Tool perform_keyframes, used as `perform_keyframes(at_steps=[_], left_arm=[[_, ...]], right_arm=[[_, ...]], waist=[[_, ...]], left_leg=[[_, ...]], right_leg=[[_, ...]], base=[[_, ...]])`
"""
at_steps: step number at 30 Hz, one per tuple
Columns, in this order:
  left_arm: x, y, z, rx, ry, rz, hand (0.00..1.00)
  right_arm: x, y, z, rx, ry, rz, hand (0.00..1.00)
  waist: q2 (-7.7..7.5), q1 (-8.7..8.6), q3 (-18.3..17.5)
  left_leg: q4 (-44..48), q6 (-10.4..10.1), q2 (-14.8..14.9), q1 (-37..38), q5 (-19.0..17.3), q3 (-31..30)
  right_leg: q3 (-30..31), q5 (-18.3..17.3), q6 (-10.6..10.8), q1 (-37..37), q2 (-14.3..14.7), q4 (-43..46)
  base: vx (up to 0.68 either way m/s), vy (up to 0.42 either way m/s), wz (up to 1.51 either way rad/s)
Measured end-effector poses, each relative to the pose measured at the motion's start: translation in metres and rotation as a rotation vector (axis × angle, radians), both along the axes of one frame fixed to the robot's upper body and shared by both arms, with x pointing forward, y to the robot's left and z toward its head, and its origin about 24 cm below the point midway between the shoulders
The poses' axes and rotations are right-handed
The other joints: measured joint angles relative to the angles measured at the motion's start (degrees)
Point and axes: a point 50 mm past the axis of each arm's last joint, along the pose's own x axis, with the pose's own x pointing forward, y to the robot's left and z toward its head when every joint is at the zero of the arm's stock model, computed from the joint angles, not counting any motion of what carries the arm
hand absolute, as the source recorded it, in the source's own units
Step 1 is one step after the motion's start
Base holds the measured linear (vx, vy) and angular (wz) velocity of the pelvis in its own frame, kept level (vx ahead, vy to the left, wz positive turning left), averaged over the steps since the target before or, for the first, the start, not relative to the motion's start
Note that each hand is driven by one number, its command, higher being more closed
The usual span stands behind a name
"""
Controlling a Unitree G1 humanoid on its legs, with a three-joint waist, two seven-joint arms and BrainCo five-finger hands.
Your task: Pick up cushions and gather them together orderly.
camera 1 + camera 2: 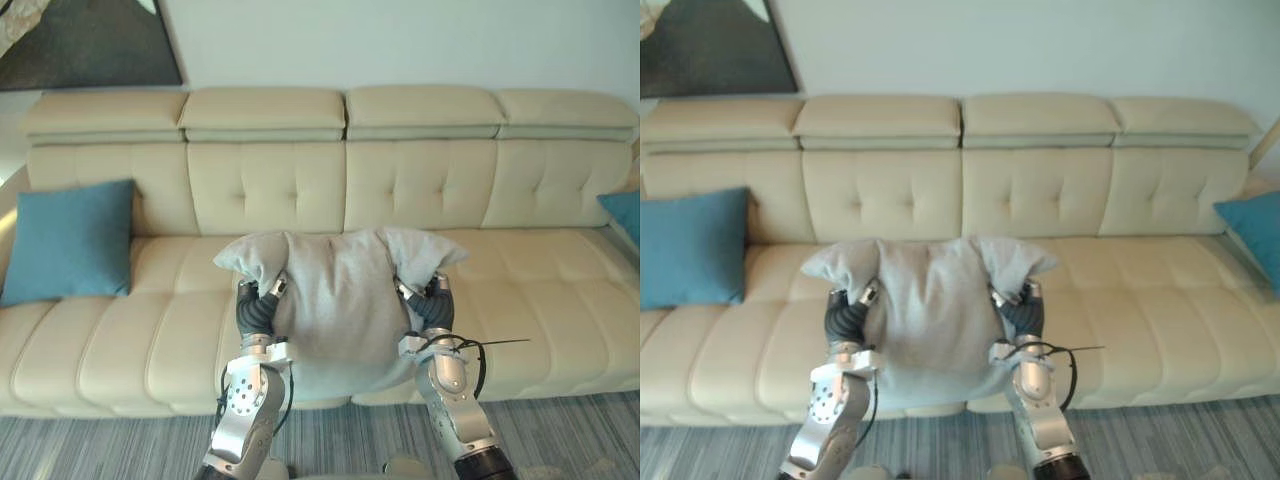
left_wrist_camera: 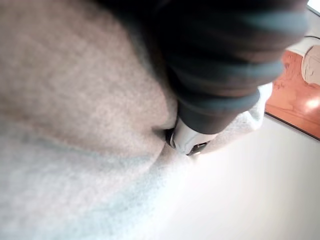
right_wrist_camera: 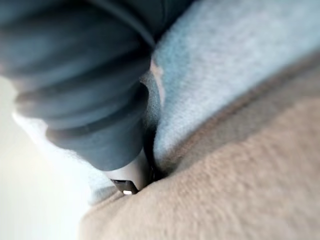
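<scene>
I hold a grey cushion point(image 1: 340, 300) upright in front of the cream sofa point(image 1: 540, 290), over the middle of its seat. My left hand point(image 1: 258, 308) grips the cushion's left side and my right hand point(image 1: 432, 303) grips its right side. The upper corners bunch and droop over both hands. In the left wrist view the left hand point(image 2: 220, 65) presses into the grey cloth point(image 2: 75, 100), as does the right hand point(image 3: 85, 90) into the cloth point(image 3: 225, 175) in its own view. A blue cushion point(image 1: 70, 240) leans at the sofa's left end. Another blue cushion point(image 1: 625, 215) sits at the right end.
The sofa's tufted backrest point(image 1: 340, 180) runs across the whole view. A striped grey rug point(image 1: 100, 440) lies before the sofa. A dark framed picture point(image 1: 80, 40) hangs on the wall at the upper left.
</scene>
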Motion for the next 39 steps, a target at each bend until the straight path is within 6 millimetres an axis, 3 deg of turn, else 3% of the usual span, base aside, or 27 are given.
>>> perform_keyframes(at_steps=[2,3,4,6,7,11,19,22,25,27,34,37,39], left_arm=[[0.001,0.000,0.002,0.004,-0.019,-0.012,1.00],[0.001,0.001,0.002,0.020,-0.026,-0.022,1.00],[0.002,-0.001,-0.006,0.025,0.007,-0.027,1.00],[0.003,-0.005,-0.014,0.026,0.043,-0.042,1.00],[0.003,-0.007,-0.017,0.026,0.061,-0.049,1.00],[0.002,-0.015,-0.020,0.026,0.069,-0.085,1.00],[0.004,-0.005,-0.020,0.066,0.065,-0.071,1.00],[0.014,-0.005,-0.019,0.088,0.062,-0.071,1.00],[0.036,-0.001,0.006,0.083,-0.029,-0.015,1.00],[0.049,0.000,0.025,0.074,-0.093,0.012,1.00],[0.099,-0.002,0.113,0.054,-0.351,0.106,1.00],[0.117,-0.005,0.158,0.055,-0.452,0.131,1.00],[0.128,-0.008,0.198,0.067,-0.542,0.151,1.00]], right_arm=[[0.001,-0.001,0.001,0.000,-0.005,-0.003,1.00],[0.002,0.000,0.002,0.003,-0.008,-0.002,1.00],[0.003,-0.006,0.002,-0.024,-0.008,-0.004,1.00],[0.002,-0.013,0.000,-0.050,0.004,-0.009,1.00],[0.001,-0.015,0.000,-0.056,0.006,-0.015,1.00],[0.001,-0.024,0.006,-0.051,-0.021,-0.051,1.00],[0.006,-0.018,0.006,-0.044,-0.022,-0.021,1.00],[0.017,-0.016,0.007,-0.055,-0.018,-0.011,1.00],[0.036,-0.007,0.036,-0.051,-0.129,0.017,1.00],[0.046,-0.002,0.055,-0.045,-0.200,0.024,1.00],[0.074,0.010,0.144,-0.028,-0.497,-0.005,1.00],[0.081,0.010,0.193,-0.048,-0.652,-0.051,1.00],[0.087,0.010,0.235,-0.022,-0.767,-0.094,1.00]], waist=[[-0.69,-0.34,-0.51],[-2.51,-0.34,-1.42],[0.04,-0.01,-1.84],[2.07,0.01,-1.97],[2.37,-0.05,-1.98],[2.40,-0.47,-2.08],[2.41,-0.22,-2.18],[2.50,-0.07,-1.38],[2.21,-0.08,0.10],[2.26,0.05,1.14],[2.84,0.04,2.49],[2.90,-0.12,3.99],[2.90,-0.32,5.59]], left_leg=[[-0.63,-0.91,0.50,0.69,0.16,-0.31],[-0.68,-2.37,-0.43,0.40,0.14,-0.84],[-1.18,-3.85,1.16,0.55,-0.60,-3.16],[-3.09,-5.07,2.75,1.44,0.22,-5.47],[-4.64,-5.47,3.05,2.60,1.18,-6.33],[-7.41,-6.04,3.22,4.31,3.25,-8.40],[-9.89,-6.35,1.47,0.61,3.89,-12.61],[-11.41,-6.24,0.89,0.00,5.26,-12.85],[-10.32,-6.64,0.82,-5.27,6.04,-12.73],[-9.90,-6.73,0.91,-7.98,6.56,-12.64],[-7.29,-9.04,2.75,-19.52,8.78,-12.47],[-7.56,-8.89,2.89,-23.00,9.67,-12.37],[-8.56,-9.24,2.80,-26.04,11.34,-12.27]], right_leg=[[-0.59,2.42,-2.69,0.51,1.82,-15.86],[0.75,10.88,-4.41,1.55,2.71,-27.08],[0.89,11.57,-4.27,3.30,5.24,-31.33],[-0.20,12.15,-4.35,6.49,7.03,-35.42],[-0.64,12.21,-4.47,7.50,7.46,-36.19],[-1.86,13.06,-5.00,11.24,8.30,-41.08],[-3.87,22.27,-4.93,14.98,7.85,-56.70],[-4.49,22.50,-5.18,14.54,7.13,-56.79],[-4.53,23.85,-6.48,9.81,7.06,-56.77],[-4.58,24.52,-6.15,6.93,7.09,-56.75],[-4.76,25.61,-7.12,-6.22,7.71,-50.77],[-4.85,25.83,-7.40,-10.09,7.68,-50.16],[-4.85,26.39,-7.50,-13.67,7.35,-49.95]], base=[[0.32,-0.227,0.12],[0.35,-0.298,0.01],[0.34,-0.261,-0.05],[0.20,-0.116,0.01],[0.17,-0.118,0.11],[0.08,-0.056,0.16],[-0.06,0.047,0.22],[-0.12,-0.007,0.14],[-0.20,-0.052,0.02],[-0.15,-0.079,0.01],[-0.10,-0.064,0.00],[-0.09,-0.029,0.08],[-0.09,-0.017,0.13]])
